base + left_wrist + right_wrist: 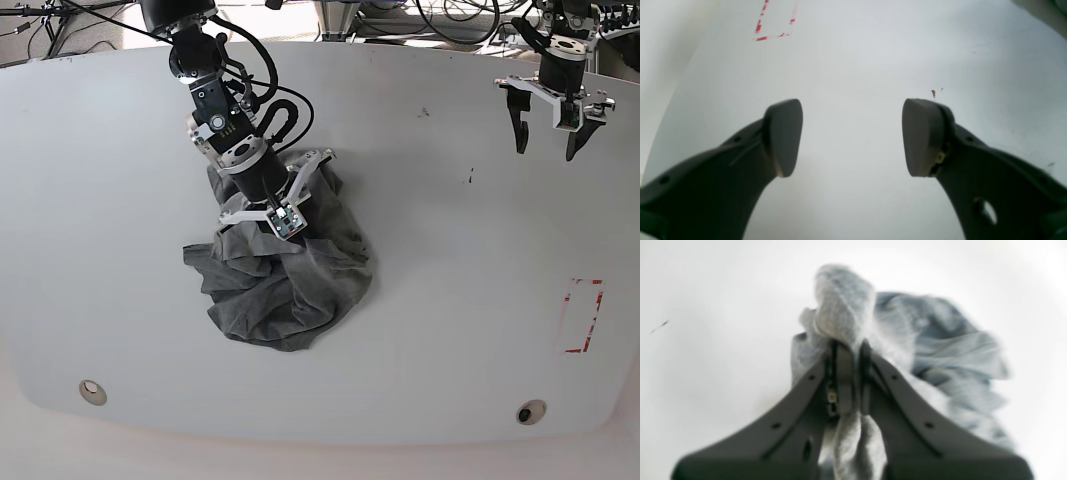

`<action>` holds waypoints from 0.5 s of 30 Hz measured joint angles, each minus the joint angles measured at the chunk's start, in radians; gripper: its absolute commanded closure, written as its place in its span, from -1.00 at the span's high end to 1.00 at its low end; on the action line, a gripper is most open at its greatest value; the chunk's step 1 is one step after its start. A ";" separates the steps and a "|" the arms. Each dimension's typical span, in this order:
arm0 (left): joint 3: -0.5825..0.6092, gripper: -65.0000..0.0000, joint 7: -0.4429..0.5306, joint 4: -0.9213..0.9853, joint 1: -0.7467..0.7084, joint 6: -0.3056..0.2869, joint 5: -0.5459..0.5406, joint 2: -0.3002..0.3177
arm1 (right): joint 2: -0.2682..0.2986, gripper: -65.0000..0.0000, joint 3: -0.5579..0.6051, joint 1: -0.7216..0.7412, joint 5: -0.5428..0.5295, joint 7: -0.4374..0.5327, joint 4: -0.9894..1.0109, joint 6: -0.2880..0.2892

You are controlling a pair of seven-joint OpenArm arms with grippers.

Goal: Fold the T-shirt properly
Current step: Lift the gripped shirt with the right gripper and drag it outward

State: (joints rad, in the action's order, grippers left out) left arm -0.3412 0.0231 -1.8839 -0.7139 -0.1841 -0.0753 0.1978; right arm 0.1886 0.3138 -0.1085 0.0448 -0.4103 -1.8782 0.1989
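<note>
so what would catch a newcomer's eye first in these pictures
The crumpled dark charcoal-grey cotton T-shirt heaped left of centre on the white table, with the right claw shut on a bunched fold of it. At the base view's far upper right, the left claw hangs open, holding nothing, with a red dashed rectangle marking nearer the front.

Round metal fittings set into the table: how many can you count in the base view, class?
2. One round fitting sits near the table's front left edge, the other fitting near its front right edge. The crumpled T-shirt could hide more.
</note>
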 measured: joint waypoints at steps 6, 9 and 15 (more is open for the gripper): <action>0.006 0.35 0.000 0.000 0.008 0.000 0.000 0.000 | 0.015 -1.00 -0.040 0.007 0.000 -0.013 -0.044 -0.001; 0.007 0.35 0.000 0.000 0.015 0.001 0.000 0.000 | 0.021 -1.00 -0.046 0.008 -0.004 -0.010 -0.072 0.000; 0.017 0.35 -0.002 0.000 0.021 -0.001 0.000 0.000 | 0.028 -0.98 -0.074 0.011 -0.009 -0.008 -0.100 0.001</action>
State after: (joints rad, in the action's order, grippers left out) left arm -0.3241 0.0208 -1.8839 -0.6926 -0.1852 -0.0757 0.1978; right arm 0.2165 0.2398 -0.0978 0.0357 -0.4187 -1.9781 0.1997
